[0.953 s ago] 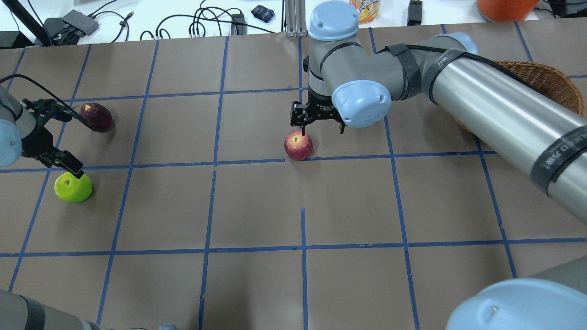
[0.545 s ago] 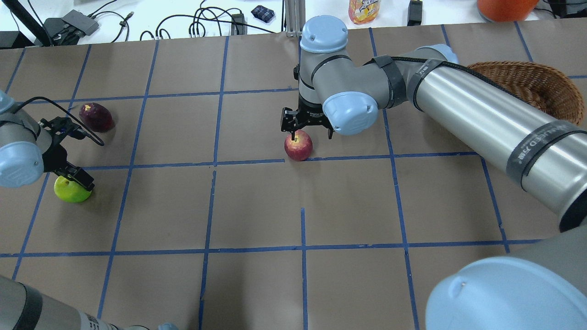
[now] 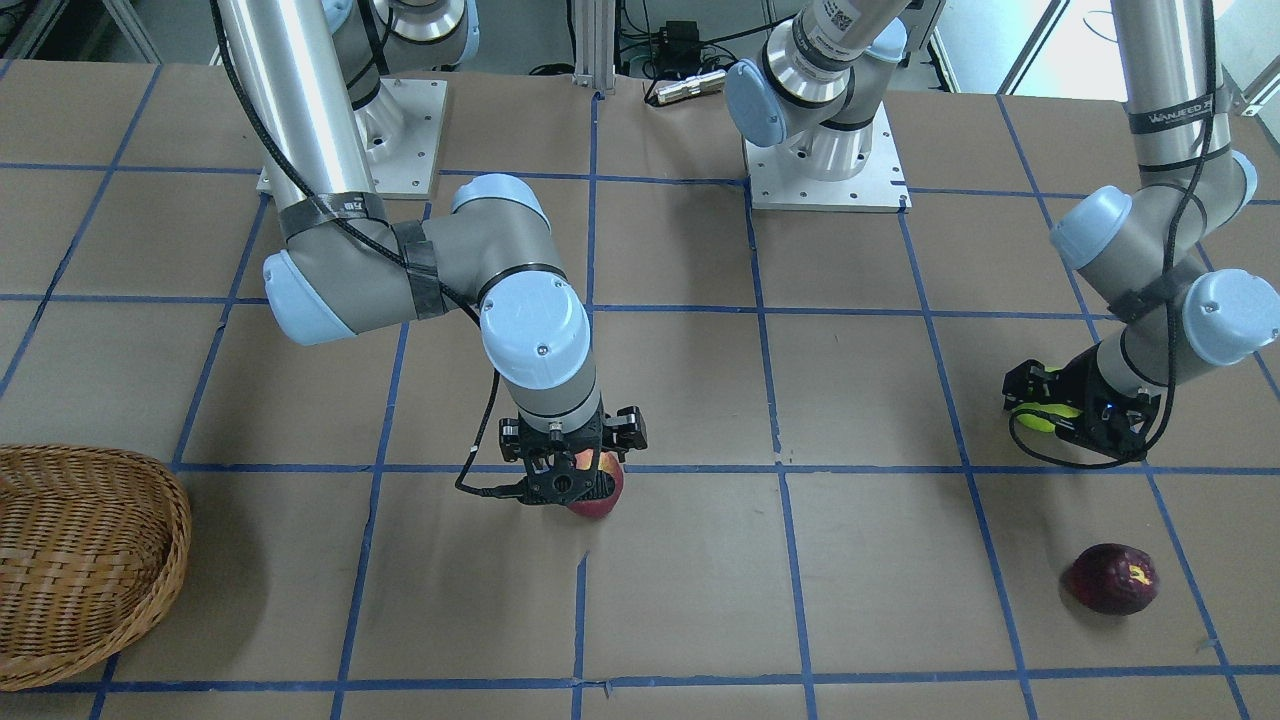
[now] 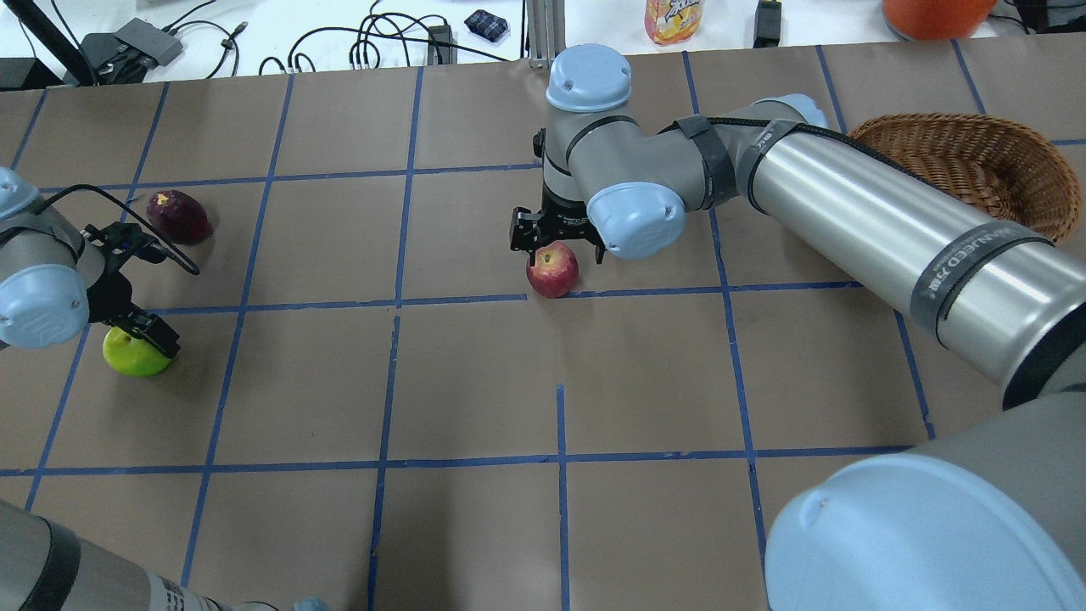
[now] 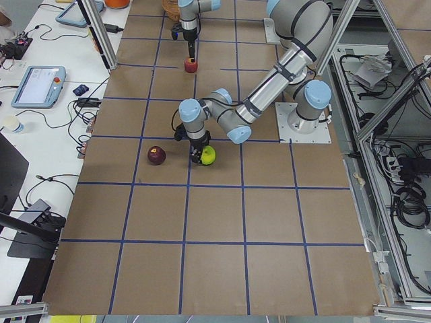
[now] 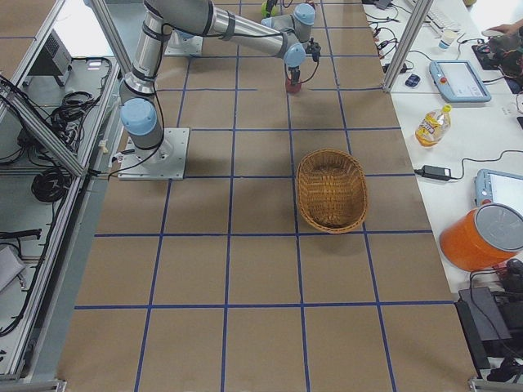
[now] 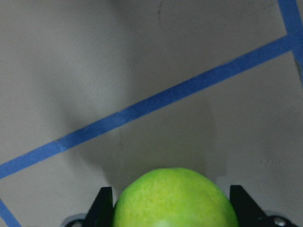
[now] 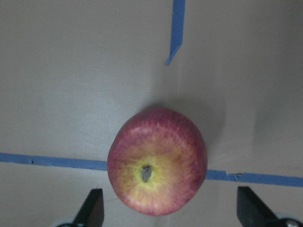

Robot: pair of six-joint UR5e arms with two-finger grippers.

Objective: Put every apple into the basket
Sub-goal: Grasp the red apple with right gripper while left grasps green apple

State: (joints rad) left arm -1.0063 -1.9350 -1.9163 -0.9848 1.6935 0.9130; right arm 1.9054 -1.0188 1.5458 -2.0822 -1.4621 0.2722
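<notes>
- Black strap (image 4: pixel 967 265) round the right arm's silver tube, white print, looks like "WANJEED", not sure of the rest.
- Bottle (image 4: pixel 672 19) past the far edge, yellow-orange label, writing cut off and unreadable.
- Worktop (image 4: pixel 475 382): matte brown paper sheets, blue tape lines (image 4: pixel 458 299) in a grid.
- Red apple (image 4: pixel 552 271): round, streaky red skin, yellow blush round the stem, sits mid-worktop on a tape line.
- Right claw (image 4: pixel 556 249): just above the red apple, black fingers (image 8: pixel 93 208) spread wide, one each side, clear gaps, not touching.
- Green apple (image 4: pixel 131 356): smooth, glossy lime, at the left end of the worktop.
- Left claw (image 4: pixel 140 335): down over the green apple, fingers (image 7: pixel 103 205) apart, just beside its sides; can't tell if they press.
- Maroon apple (image 4: pixel 178 217): dark, dull, yellow spot, lying free near the green one.
- Basket (image 4: pixel 1031 199): oval, light brown woven wicker, shallow, at the far right, well apart from all three apples.
</notes>
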